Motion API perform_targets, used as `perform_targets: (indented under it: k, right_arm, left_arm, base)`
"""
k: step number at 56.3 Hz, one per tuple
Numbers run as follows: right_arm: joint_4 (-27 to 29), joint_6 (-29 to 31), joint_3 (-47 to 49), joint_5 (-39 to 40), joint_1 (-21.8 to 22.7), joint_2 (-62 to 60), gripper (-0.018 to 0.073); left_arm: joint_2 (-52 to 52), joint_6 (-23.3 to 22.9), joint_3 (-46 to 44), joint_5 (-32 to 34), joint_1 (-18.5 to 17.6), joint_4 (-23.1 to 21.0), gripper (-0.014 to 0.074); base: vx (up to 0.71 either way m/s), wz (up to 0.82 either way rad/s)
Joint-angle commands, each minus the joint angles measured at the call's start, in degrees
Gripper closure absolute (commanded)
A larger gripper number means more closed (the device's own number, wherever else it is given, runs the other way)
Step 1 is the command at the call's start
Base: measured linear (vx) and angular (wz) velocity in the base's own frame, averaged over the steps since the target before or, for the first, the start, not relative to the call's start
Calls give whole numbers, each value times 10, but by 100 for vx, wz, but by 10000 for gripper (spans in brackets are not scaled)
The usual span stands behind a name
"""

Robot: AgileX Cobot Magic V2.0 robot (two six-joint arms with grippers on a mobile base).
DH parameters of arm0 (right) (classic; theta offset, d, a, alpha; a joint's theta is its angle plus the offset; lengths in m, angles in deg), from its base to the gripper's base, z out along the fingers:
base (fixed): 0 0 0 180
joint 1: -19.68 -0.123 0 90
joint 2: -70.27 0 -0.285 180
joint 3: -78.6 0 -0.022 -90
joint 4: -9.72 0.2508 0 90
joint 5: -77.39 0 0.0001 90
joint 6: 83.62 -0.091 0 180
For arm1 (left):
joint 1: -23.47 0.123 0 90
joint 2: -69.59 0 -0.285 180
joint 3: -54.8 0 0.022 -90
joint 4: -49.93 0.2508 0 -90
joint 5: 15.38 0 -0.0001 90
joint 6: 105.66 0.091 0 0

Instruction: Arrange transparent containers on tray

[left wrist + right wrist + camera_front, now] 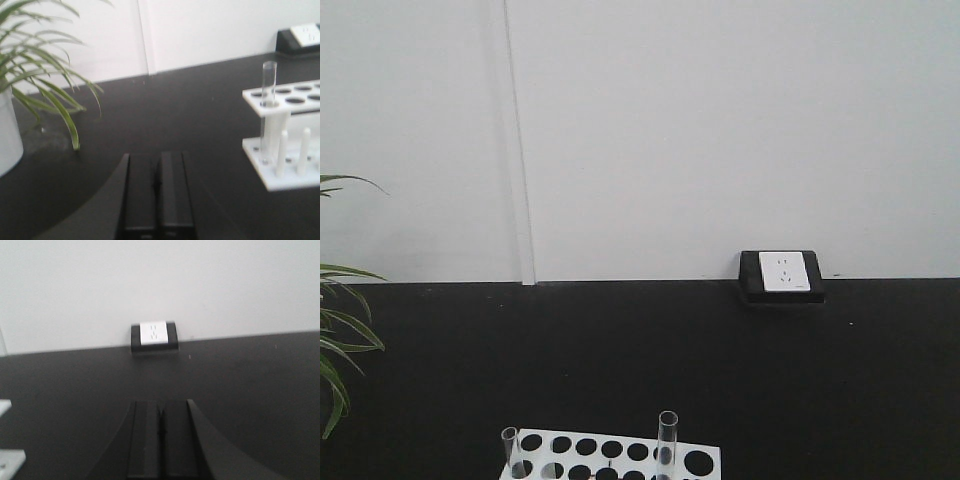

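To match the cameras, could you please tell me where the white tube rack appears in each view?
Front: white rack at bottom centre, cropped.
Left wrist: right side.
Right wrist: white slivers at lower left edge, probably it.
Shared landmark: the wall socket, in all three.

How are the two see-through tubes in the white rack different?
The left tube stands in the left corner hole of the white rack; the right tube stands several holes further right. In the front view the left tube leans a little, while the right tube looks upright. The right tube's rim reaches higher in the picture than the left tube's. Both are clear and sit in the same white rack.
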State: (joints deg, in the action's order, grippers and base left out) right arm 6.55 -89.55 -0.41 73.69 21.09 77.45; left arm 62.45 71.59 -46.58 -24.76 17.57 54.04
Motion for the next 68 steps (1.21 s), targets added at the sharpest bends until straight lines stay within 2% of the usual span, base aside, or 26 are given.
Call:
perform_targets:
  k: [1, 6, 9, 14, 22, 29, 39, 48, 56, 68]
  right_arm:
    - [-3, 3, -3, 113, 2, -5, 571]
    - [-3, 3, 11, 142, 2, -5, 571]
    - [-3, 3, 41, 136, 2, -5, 571]
    - [-6, 3, 108, 103, 2, 0, 571]
    - [-46, 26, 260, 65, 2, 63, 571]
    - [-76, 35, 396, 56, 2, 172, 571]
    - [-66, 29, 530, 58, 2, 322, 571]
    - [-17, 27, 571, 58, 2, 421, 571]
    - [19, 27, 571, 51, 2, 469, 569]
    - [20, 28, 571, 47, 2, 479, 536]
  left_arm:
    - [13, -6, 17, 129, 1, -1, 603]
    - [13, -30, 12, 240, 1, -11, 603]
    - [12, -52, -4, 270, 1, -29, 603]
    - [11, -66, -53, 253, 1, -41, 603]
    - [-48, -41, -170, 190, 1, -41, 603]
    - [-169, -30, -288, 179, 1, -41, 603]
    - [-355, -30, -429, 179, 1, -41, 603]
    - [-458, -30, -500, 180, 1, -41, 603]
    - [-505, -30, -519, 191, 1, -41, 602]
    - [-524, -30, -520, 182, 0, -41, 573]
  base:
    - [0, 0]
    - [0, 0]
    - [0, 0]
    - [0, 0]
    - [0, 0]
    - [0, 0]
    - [0, 0]
    - [0, 0]
    - [0, 0]
    - [0, 0]
